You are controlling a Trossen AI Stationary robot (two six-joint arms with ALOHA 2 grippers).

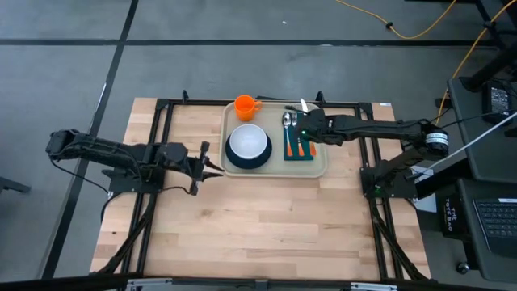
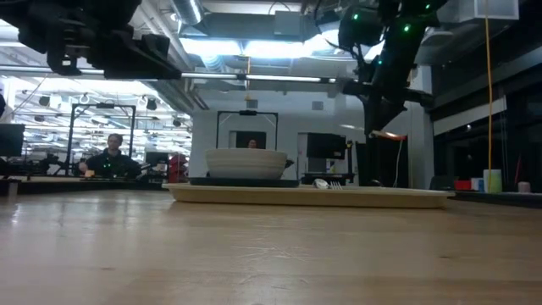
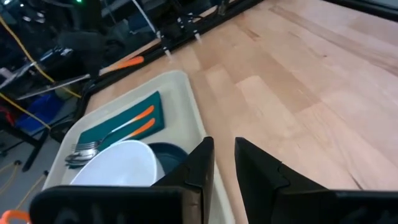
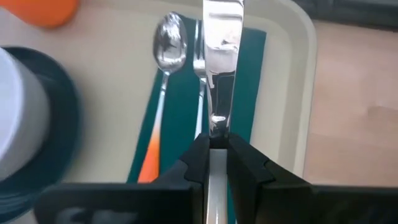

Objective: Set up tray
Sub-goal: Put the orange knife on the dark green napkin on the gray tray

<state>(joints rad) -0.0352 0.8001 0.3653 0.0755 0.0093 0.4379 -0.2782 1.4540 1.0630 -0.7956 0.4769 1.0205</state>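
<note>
Large beige rectangular plastic tray (image 1: 275, 170) at table's far centre: right gripper (image 4: 217, 146), clenched on a shiny metal knife (image 4: 221, 68) above the dark green napkin (image 4: 256, 68), risks dropping it askew onto spoon (image 4: 168, 43) and fork; left gripper (image 3: 224, 163) empty, slightly parted, beside the tray.

Beige tray (image 1: 276, 171) on the wooden table
It lies flat at the table's far edge, rim low, corners rounded.
</note>
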